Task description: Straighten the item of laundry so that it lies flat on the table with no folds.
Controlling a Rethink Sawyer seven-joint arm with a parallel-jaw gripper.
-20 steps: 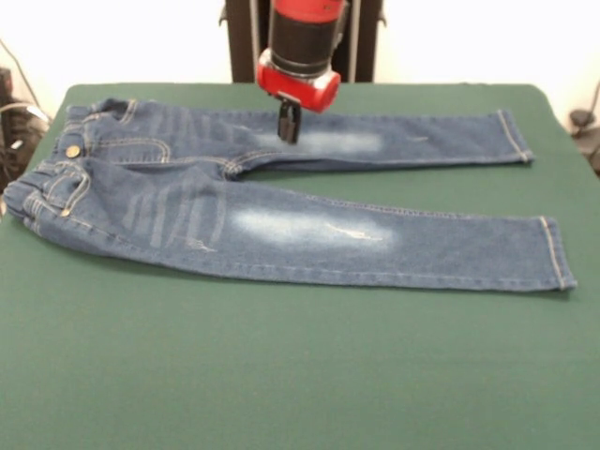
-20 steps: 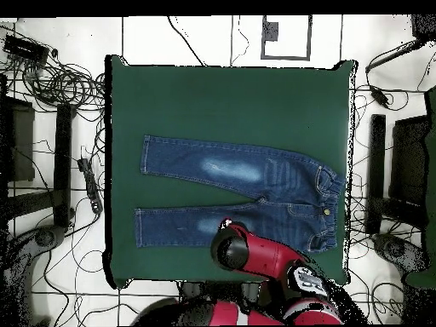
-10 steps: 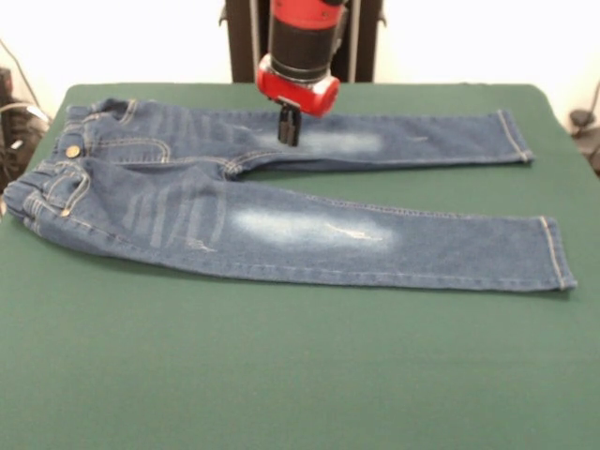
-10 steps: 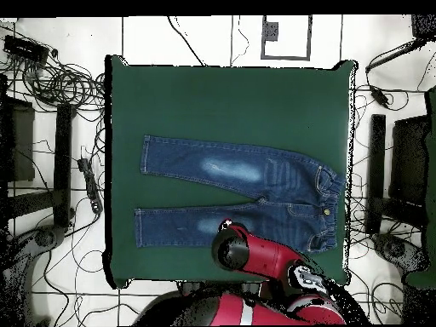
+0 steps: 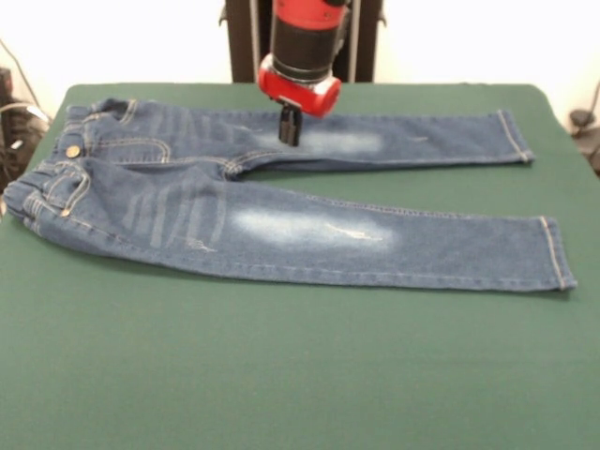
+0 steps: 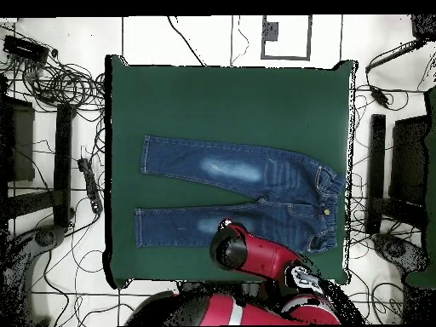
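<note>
In the front view, the jeans (image 5: 281, 202) lie spread on the green table (image 5: 281, 375), with the waistband (image 5: 47, 178) at the left and the 2 legs going to the right, a little apart. Small wrinkles show near the waistband. The gripper (image 5: 290, 127) is down at the far leg's faded patch (image 5: 333, 142). Its fingers look closed together and hold nothing.

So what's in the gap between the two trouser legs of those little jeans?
Nothing but bare green table. In the front view the wedge between the legs of the jeans widens toward the cuffs; the overhead view shows the same.
</note>
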